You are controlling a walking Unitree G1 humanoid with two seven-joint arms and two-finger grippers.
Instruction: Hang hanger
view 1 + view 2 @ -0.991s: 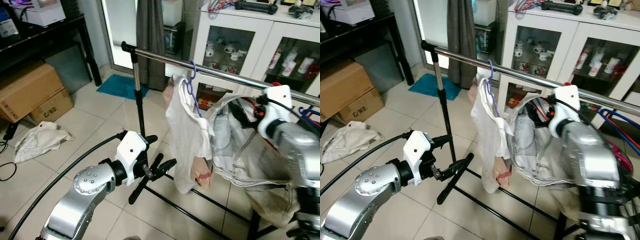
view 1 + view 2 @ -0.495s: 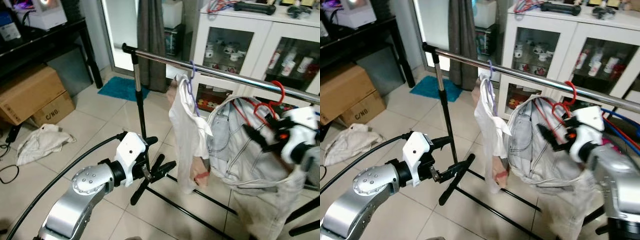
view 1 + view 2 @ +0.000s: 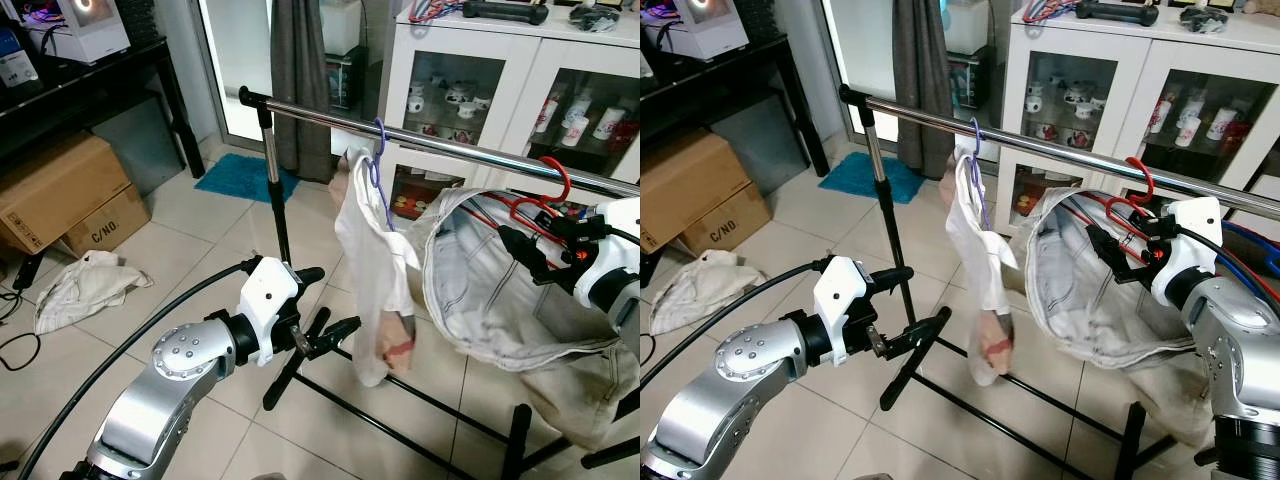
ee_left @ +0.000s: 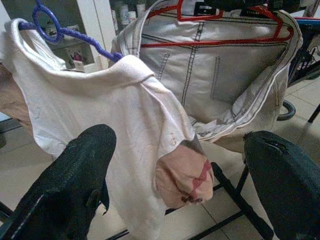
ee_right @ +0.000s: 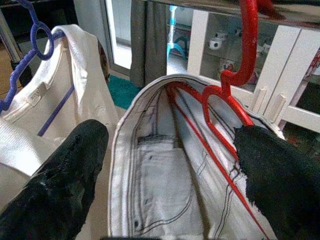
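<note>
A red hanger (image 3: 553,178) carrying a pale denim garment (image 3: 490,290) has its hook over the steel rail (image 3: 450,147) at the right. My right gripper (image 3: 1115,258) is open just below the hanger's neck; in the right wrist view the red hanger (image 5: 245,55) stands ahead, between the spread fingers. Further left on the rail, a blue hanger (image 3: 378,160) holds a white shirt (image 3: 375,260). Low in front of the rack my left gripper (image 3: 320,335) is open and holds nothing, facing the white shirt (image 4: 100,110).
The rack's upright pole (image 3: 275,190) and floor bar (image 3: 400,420) stand just beyond my left gripper. A white glass-door cabinet (image 3: 500,70) is behind the rail. Cardboard boxes (image 3: 60,195), a crumpled cloth (image 3: 85,285) and a blue mat (image 3: 240,172) are on the tiled floor at left.
My right arm has drawn back from close beside the rail to the right. The red hanger came into view hooked on the rail and the denim garment swung. My left arm has barely moved.
</note>
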